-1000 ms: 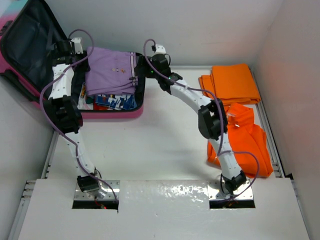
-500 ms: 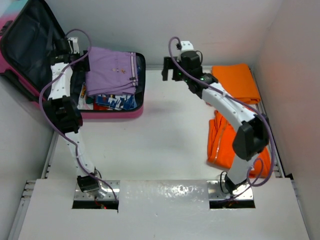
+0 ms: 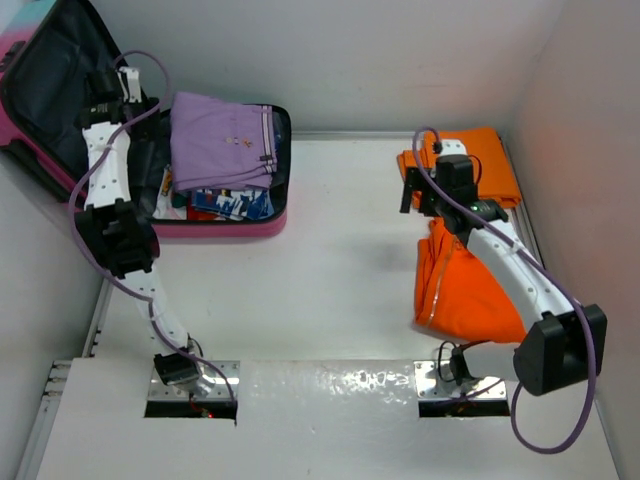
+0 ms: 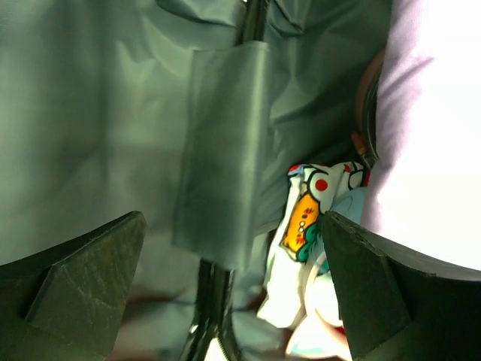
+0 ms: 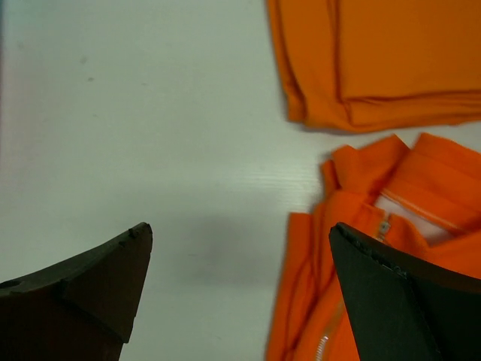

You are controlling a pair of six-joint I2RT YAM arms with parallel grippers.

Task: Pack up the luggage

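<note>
The luggage [image 3: 225,228] lies open at the back left, its pink shell rimming a dark grey lining [image 4: 113,113]. Its lid [image 3: 50,80] leans up against the left wall. A folded purple garment [image 3: 220,140] tops the packed base, with printed cloth [image 3: 225,203] under it. My left gripper [image 3: 103,100] hangs open over the hinge side, empty, with printed cloth [image 4: 316,218] and the purple garment [image 4: 436,113] to its right. My right gripper [image 3: 410,190] is open and empty above the table, just left of an orange jacket [image 5: 376,293] and a folded orange garment [image 5: 383,60].
The folded orange garment [image 3: 490,150] lies at the back right by the wall; the orange jacket [image 3: 470,290] spreads in front of it, under the right arm. White walls close in the left, back and right sides. A bare white tabletop [image 3: 330,270] lies between luggage and clothes.
My right arm swung away from the luggage rim to the right, over to the orange clothes. My left gripper drew back up and left from the purple garment, towards the lid.
</note>
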